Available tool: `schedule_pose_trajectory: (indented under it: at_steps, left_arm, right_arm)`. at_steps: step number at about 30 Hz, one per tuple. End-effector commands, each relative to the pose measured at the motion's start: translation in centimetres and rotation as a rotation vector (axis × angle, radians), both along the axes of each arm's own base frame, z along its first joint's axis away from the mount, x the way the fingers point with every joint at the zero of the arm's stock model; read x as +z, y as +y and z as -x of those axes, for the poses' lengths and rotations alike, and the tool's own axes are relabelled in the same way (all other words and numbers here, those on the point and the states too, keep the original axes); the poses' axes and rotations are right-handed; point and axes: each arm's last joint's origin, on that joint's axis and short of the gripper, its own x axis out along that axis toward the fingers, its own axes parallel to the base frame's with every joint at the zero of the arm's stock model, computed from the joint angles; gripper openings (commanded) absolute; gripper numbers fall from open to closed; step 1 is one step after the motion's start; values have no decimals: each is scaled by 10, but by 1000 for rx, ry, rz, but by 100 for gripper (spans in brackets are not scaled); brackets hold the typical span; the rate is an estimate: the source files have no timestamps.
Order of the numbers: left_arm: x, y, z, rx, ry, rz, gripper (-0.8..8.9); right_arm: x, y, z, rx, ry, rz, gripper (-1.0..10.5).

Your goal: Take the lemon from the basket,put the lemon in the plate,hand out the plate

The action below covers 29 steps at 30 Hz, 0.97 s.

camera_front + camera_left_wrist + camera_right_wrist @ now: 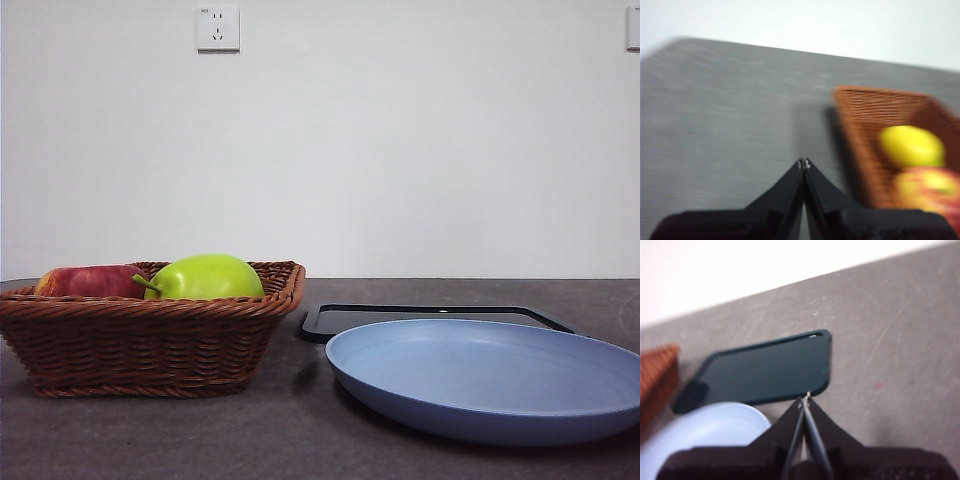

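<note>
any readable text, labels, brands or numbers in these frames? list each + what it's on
None readable in any view.
Wall socket: only plug holes show, no lettering legible.
Basket, plate, black tray: no print visible.
Red apple, lemon: no sticker or label seen; the left wrist view is blurred.
Left gripper, right gripper: no markings visible.

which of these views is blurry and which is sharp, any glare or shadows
Front view: sharp, evenly lit; the plate casts a soft shadow on the table. Left wrist view: smeared by motion blur, so the basket and the yellow fruit look soft. Right wrist view: slightly soft, with a small glint on the black tray's rim.
</note>
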Motion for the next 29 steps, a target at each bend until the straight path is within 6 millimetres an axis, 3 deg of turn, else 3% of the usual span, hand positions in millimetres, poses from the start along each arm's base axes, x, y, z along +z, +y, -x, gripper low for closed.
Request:
schedule_pose_trajectory:
  at_steps: [1, 8, 17, 24, 29]
  left_arm:
    - [0, -4, 0, -117, -4, 158, 8]
    - [10, -8, 2, -261, -23, 280, 6]
    - [57, -7, 10, -214, 31, 285, 7]
    - [94, -9, -5, -291, 96, 218, 7]
    - [113, -11, -23, -370, 218, 191, 6]
  right_arm:
    - [0, 1, 0, -4, 37, -285, 3]
    - [14, 4, 3, 78, 57, -311, 3]
    - [70, 4, 1, 85, 147, -202, 3]
    - [112, 7, -17, 178, 320, -32, 3]
    - [128, 9, -36, 249, 441, 69, 13]
